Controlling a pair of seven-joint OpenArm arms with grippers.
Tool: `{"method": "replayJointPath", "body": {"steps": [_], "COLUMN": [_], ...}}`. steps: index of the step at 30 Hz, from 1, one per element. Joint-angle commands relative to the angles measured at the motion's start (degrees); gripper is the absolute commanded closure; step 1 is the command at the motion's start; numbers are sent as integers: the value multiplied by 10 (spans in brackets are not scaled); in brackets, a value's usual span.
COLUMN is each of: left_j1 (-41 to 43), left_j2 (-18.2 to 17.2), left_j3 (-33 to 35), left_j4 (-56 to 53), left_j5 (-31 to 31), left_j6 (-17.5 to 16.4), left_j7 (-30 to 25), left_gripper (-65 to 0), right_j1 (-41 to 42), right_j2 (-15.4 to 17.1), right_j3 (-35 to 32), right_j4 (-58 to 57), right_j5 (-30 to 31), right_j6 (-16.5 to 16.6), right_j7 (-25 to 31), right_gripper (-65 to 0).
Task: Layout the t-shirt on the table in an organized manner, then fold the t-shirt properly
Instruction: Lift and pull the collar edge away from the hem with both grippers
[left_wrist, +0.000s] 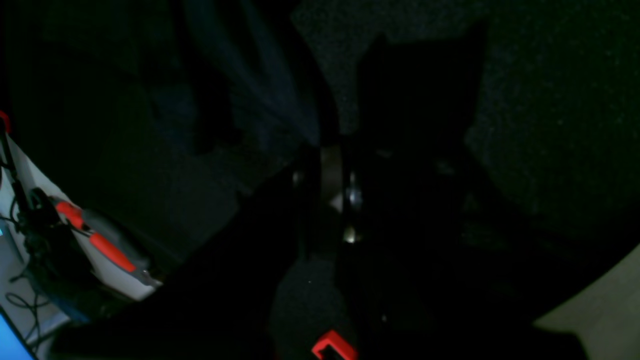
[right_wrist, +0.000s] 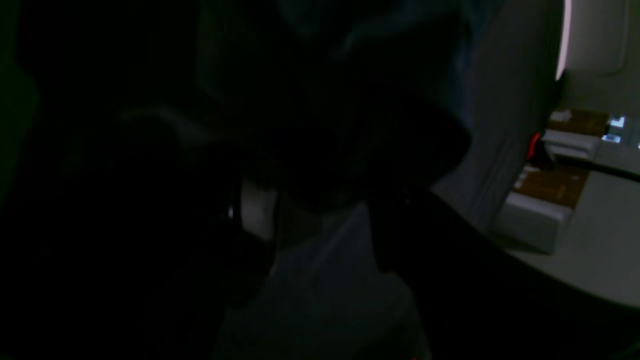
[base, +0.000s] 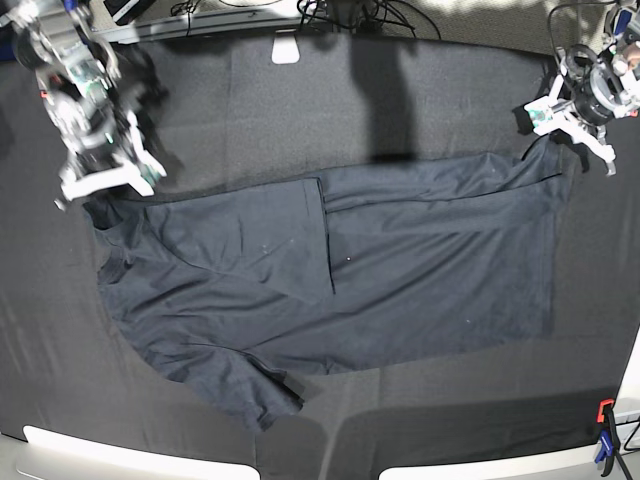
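T-shirt: dark grey, spread across the black counter, one flap folded over at centre. Left gripper: pressed together, pinching the shirt's far corner. Right gripper: spread, at the shirt's opposite edge.

One t-shirt is lying on one table. Two grippers are showing in the base view: the left gripper and the right gripper. One clamp with orange and blue parts is sitting at the table's near corner in the base view, and one orange-handled clamp is showing in the left wrist view.
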Motion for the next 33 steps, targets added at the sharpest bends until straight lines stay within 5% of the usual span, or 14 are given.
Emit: {"method": "replayJointPath", "body": {"steps": [1,5,13,21,24,28,33], "left_j1": [-3,-3,-3,-3,-3,-3,-3], "left_j2": [-11,-11,-11,-11,-11,-11,-11], "left_j3": [-4,-4,-4,-4,-4,-4,-4], "left_j4": [8,8,8,8,8,8,8], "left_j5": [6,6,6,6,5,5,5], "left_j6": [12,12,11,11,11,11,11], "left_j7": [0,0,-1,-3,-3,-3,-3], "left_gripper": [0,0,0,0,0,0,0], "right_j1": [12,44,87,86,85,68,0], "right_j2": [4,-19,-37,-38,-37,-17,45], "right_j3": [5,5,5,5,5,5,5], "right_j4": [-1,-34,-79,-79,-78,-56,25], "right_j5": [-6,-23,-30,-30,-34,-34,-34], "right_j6": [2,46,59,47,-4,-12,-12], "right_j7": [12,24,35,45,45,43,44], "right_gripper": [-273,-273,-265,-3,0,0,0]}}
